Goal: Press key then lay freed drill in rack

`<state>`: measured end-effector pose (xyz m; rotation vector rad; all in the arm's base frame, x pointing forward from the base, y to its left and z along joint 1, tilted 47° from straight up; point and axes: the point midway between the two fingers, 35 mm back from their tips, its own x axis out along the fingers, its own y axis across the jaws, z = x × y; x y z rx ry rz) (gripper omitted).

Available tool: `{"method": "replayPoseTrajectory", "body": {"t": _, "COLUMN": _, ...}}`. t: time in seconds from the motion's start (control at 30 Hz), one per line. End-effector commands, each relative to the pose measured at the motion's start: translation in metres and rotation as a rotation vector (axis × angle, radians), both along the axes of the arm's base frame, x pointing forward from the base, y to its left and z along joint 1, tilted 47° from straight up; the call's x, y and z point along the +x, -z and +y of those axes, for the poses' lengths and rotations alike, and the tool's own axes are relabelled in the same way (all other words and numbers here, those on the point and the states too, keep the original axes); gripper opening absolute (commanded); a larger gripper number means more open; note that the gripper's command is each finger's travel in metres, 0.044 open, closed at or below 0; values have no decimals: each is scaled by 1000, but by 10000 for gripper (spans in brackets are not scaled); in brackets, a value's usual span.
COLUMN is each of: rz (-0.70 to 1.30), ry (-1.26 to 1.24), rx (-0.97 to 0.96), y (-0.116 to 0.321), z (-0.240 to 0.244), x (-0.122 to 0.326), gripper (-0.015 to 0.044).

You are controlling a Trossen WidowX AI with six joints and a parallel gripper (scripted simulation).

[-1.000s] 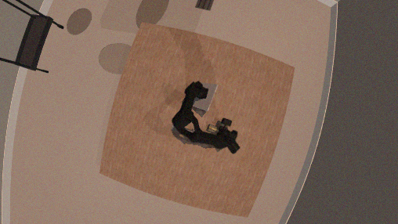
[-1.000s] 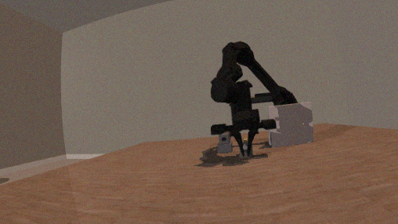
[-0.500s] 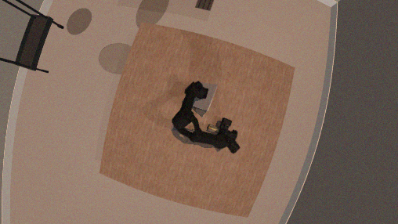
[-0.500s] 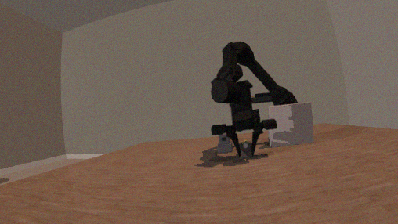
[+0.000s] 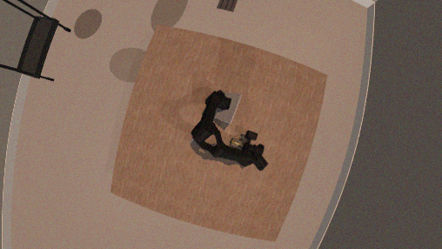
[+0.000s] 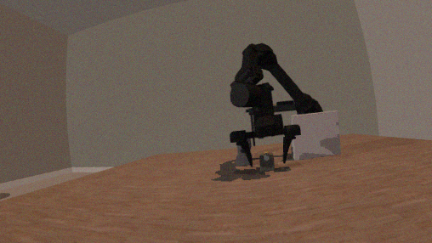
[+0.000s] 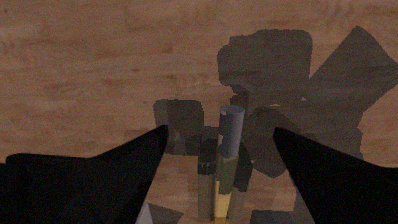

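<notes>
The drill (image 5: 236, 142) (image 7: 230, 132) is a rod with a blue-grey round end and a yellow part further back. It lies lengthwise in a small dark block (image 6: 267, 166), with its round end facing the exterior camera. My gripper (image 6: 268, 164) (image 7: 220, 131) is wide open and empty, pointing down. Its fingertips stand on either side of the drill and block, low near the table, with gaps on both sides. The key cannot be told apart for certain. A small grey upright piece (image 6: 242, 156) stands partly behind the left finger in the exterior view; whether it belongs to the rack is unclear.
A pale upright panel (image 5: 234, 108) (image 6: 316, 136) stands beside the arm's base, behind and to the right of the gripper in the exterior view. The wooden table top (image 5: 174, 183) (image 6: 170, 212) (image 7: 75, 75) carries the arm's shadows.
</notes>
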<state>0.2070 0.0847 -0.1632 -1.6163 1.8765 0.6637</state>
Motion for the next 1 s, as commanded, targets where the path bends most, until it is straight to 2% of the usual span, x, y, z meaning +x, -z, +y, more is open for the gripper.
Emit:
{"method": "replayPoseTrajectory", "body": {"t": 0.0, "rz": -8, "ry": 5, "rx": 2, "y": -12, "z": 14, "x": 3, "gripper": 440}}
{"method": "replayPoseTrajectory", "body": {"t": 0.47, "rz": -8, "ry": 4, "rx": 4, "y": -44, "z": 49, "x": 10, "gripper": 440}}
{"method": "replayPoseTrajectory", "body": {"t": 0.6, "rz": -12, "ry": -3, "rx": 6, "y": -41, "z": 46, "x": 10, "gripper": 440}}
{"method": "replayPoseTrajectory", "body": {"t": 0.77, "rz": -247, "ry": 11, "rx": 136, "y": -58, "z": 75, "x": 56, "gripper": 440}}
{"method": "replayPoseTrajectory", "body": {"t": 0.97, "rz": -557, "ry": 58, "rx": 312, "y": -101, "z": 112, "x": 112, "gripper": 440}}
